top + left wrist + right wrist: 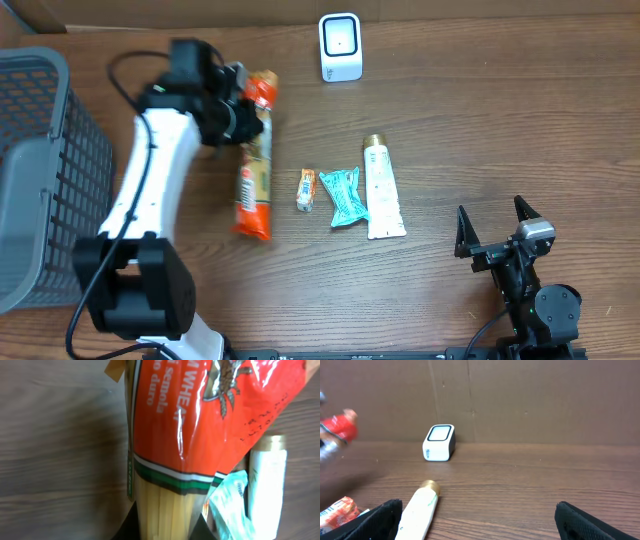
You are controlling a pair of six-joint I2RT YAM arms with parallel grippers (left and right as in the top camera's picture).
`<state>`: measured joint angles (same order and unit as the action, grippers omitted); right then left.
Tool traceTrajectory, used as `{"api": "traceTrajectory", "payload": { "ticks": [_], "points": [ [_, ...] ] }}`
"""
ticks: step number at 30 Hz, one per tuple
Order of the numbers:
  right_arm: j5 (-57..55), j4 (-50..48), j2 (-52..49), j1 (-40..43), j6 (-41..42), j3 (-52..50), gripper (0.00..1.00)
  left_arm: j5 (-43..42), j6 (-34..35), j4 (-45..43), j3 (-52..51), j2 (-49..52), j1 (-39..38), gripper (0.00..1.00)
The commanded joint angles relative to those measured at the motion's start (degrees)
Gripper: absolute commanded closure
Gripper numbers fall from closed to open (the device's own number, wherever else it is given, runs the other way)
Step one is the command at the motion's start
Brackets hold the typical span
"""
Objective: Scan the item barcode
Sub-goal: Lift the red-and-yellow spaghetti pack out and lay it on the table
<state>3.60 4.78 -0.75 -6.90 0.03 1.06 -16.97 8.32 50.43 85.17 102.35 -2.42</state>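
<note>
Brown wooden table (pixel 500 150) fills the overhead view, and a wall of brown cardboard (pixel 545 400) stands behind it in the right wrist view. At the left edge of the frame there is a grey mesh basket (pixel 90 140). A small white scanner (pixel 341 46) with a dark window stands on the table at the upper middle, close to the wall. The left gripper (pixel 240 115) is in the upper left part of the frame, and its jaws are closed on a long spaghetti packet (pixel 256 175), near the packet's upper end. The packet is orange-red at both ends and clear in the middle, and it runs almost straight down the frame from the gripper to the lower middle-left. Whether its lower end touches the table cannot be told. In the left wrist view the packet is very close to the camera, with yellow spaghetti showing below a green and white band. To the right of the packet, three things lie in a row on the table: a small orange sachet (pixel 307 189), then a teal wrapper (pixel 345 196), then a white tube (pixel 381 190) with a gold cap that points to the top of the frame. The wrapper touches the tube. The right gripper (pixel 490 205) is at the lower right, well apart from the row, with its dark fingers (pixel 375 520) spread wide and nothing between them.
</note>
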Motion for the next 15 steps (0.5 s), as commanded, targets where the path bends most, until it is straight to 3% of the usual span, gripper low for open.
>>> {"api": "traceTrajectory", "payload": {
  "ticks": [1,9,11,14,15],
  "points": [
    [-0.4,-0.3,0.5,-0.2,0.2,-0.6,0.0,-0.4,8.1,-6.6,-6.7,-1.1,-2.9,0.96],
    [-0.4,-0.3,0.5,-0.2,0.2,-0.6,0.0,2.0,8.5,-11.7,-13.1,0.5,-7.9,0.96],
    [-0.4,-0.3,0.5,-0.2,0.2,-0.6,0.0,2.2,8.5,-11.8,-13.1,1.1,-8.6,0.88],
    [-0.3,-0.3,0.5,-0.2,0.2,-0.6,0.0,2.2,8.5,-12.1,-13.1,1.6,-9.3,0.42],
    [-0.4,-0.3,0.5,-0.2,0.2,-0.6,0.0,2.2,8.4,-12.3,-13.1,1.6,-9.4,0.14]
  ]
}}
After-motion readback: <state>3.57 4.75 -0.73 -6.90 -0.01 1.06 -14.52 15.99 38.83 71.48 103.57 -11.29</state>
